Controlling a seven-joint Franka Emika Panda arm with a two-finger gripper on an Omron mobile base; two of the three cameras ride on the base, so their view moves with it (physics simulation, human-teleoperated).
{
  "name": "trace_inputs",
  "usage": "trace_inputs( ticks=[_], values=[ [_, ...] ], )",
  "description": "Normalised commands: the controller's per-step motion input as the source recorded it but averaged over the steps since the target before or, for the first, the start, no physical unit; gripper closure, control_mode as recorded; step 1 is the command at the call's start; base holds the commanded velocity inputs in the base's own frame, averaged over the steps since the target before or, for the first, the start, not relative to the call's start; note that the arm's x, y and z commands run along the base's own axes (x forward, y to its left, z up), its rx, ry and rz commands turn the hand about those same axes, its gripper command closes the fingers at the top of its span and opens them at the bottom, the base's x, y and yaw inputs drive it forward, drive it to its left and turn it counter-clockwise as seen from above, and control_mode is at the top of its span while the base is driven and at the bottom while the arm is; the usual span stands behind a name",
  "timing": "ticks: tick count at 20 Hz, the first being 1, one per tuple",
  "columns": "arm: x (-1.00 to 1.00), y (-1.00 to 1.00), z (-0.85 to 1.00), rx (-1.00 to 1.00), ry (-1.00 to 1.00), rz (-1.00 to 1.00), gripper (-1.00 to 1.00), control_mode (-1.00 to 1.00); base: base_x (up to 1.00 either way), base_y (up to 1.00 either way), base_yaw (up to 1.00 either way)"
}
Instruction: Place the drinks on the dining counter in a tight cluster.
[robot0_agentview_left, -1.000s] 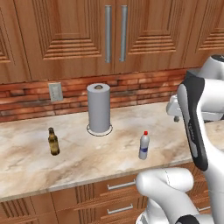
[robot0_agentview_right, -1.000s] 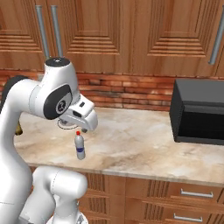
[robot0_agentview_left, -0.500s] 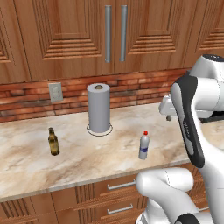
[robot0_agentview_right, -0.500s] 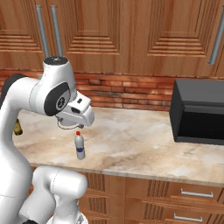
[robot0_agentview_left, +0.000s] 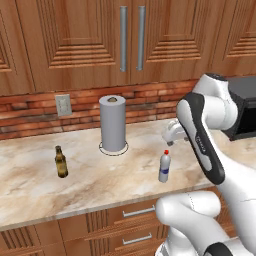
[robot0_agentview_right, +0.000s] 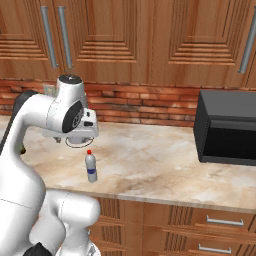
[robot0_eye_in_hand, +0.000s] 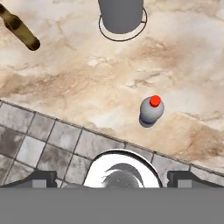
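The gripper (robot0_agentview_left: 171, 134) hangs wide open and empty above the red-capped bottle (robot0_agentview_left: 164, 167), which stands near the marble counter's (robot0_agentview_left: 30, 190) front edge; the brown bottle (robot0_agentview_left: 61, 162) stands toward its left end.

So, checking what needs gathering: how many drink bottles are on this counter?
2. A slim brown bottle stands left of the paper towel roll; a small red-capped bottle stands near the front edge. Others may be out of frame.

Two bottles: one brown bottle (robot0_agentview_left: 61, 162), one red-capped bottle (robot0_agentview_left: 164, 167). One paper-towel roll (robot0_agentview_left: 113, 123). One microwave (robot0_agentview_right: 227, 127).
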Motion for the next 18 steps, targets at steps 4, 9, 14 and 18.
trace_inputs(
  ticks=[4,9,14,18],
  values=[
    [0.43,-0.38,-0.07,0.05,-0.03,0.21,-1.00,-1.00,0.00,0.00,0.00],
    [0.64,-0.67,0.08,0.10,0.00,-0.04,-1.00,-1.00,0.00,0.00,0.00],
    [0.24,-0.21,-0.33,0.25,-0.06,-0.08,-1.00,-1.00,0.00,0.00,0.00],
    [0.00,0.00,-0.46,0.39,-0.08,0.07,-1.00,-1.00,0.00,0.00,0.00]
  ],
)
